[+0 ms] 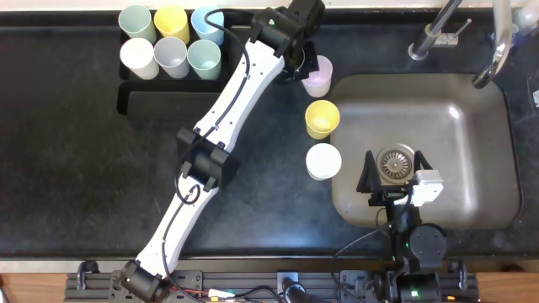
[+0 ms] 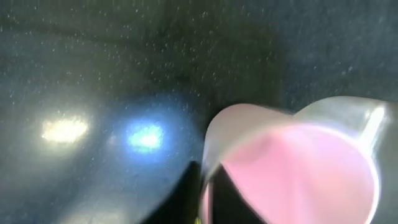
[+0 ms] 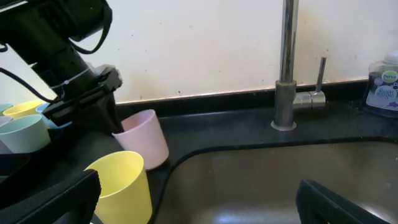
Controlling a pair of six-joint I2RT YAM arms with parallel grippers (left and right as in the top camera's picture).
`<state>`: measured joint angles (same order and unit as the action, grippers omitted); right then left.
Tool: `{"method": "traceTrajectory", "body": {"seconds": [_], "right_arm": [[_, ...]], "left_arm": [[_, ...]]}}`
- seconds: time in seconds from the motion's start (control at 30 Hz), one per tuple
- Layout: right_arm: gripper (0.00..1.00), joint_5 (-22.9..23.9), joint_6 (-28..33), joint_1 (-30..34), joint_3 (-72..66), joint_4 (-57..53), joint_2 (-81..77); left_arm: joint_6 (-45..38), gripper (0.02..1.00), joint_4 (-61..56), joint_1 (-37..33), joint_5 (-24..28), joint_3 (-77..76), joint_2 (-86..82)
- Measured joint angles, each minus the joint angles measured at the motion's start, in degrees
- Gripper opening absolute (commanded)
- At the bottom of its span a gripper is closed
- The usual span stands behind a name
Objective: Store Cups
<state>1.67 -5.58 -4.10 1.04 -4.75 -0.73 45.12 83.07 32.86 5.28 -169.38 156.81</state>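
Nearest my side of the rig, the right gripper (image 1: 394,168) hangs over the steel sink (image 1: 472,151) with its jaws spread wide and nothing between them, the drain showing below it. Just to the left of it, along the sink's left edge, a white cup (image 1: 323,161) and a yellow cup (image 1: 322,119) stand close together on the dark speckled worktop (image 1: 67,168), the yellow one upright with its mouth open to the ceiling. Beyond them, by the sink's far left corner, stands the pink cup (image 1: 320,80), also upright. The left arm stretches diagonally across the worktop from its base to reach it, and the left gripper (image 1: 301,67) sits right at the cup's rim on the side away from the sink. From its wrist camera I see the pink rim and inside wall pressed up close, and the gripper is pinching the cup. Farther off to the left, a black tray (image 1: 126,97) carries six cups (image 1: 172,55) in two rows of three, pale green, yellow and blue behind, white, pale grey and mint in front, all touching or nearly so. At the back, a tap (image 1: 431,38) rises behind the sink, a soap bottle (image 3: 382,84) at its right, against a pale wall (image 3: 205,43).
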Motion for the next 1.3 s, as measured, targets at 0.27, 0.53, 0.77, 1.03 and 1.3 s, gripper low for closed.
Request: {"method": "traceTrajectory", "body": {"seconds": [0.27,0.53,0.77,1.03,1.3], "right_arm": [[0.998,0.0,0.0,0.0,0.0,0.0,0.0],[0.996,0.0,0.0,0.0,0.0,0.0,0.0],[0.998,0.0,0.0,0.0,0.0,0.0,0.0],[0.998,0.0,0.0,0.0,0.0,0.0,0.0],[0.998,0.0,0.0,0.0,0.0,0.0,0.0]], "left_arm": [[-0.1,0.036,0.5,-0.3,-0.5,0.0,0.0],[-0.4,0.036,13.4,-3.7,-7.1,0.3,-10.1],[-2.9,0.036,13.1,-17.0,-14.6,12.7,-40.0],[-3.7,0.036,3.5,-35.2,-15.8,53.2,-65.2],[-8.3,0.036,-14.5,-46.8,-7.1,78.8,-65.1]]}}
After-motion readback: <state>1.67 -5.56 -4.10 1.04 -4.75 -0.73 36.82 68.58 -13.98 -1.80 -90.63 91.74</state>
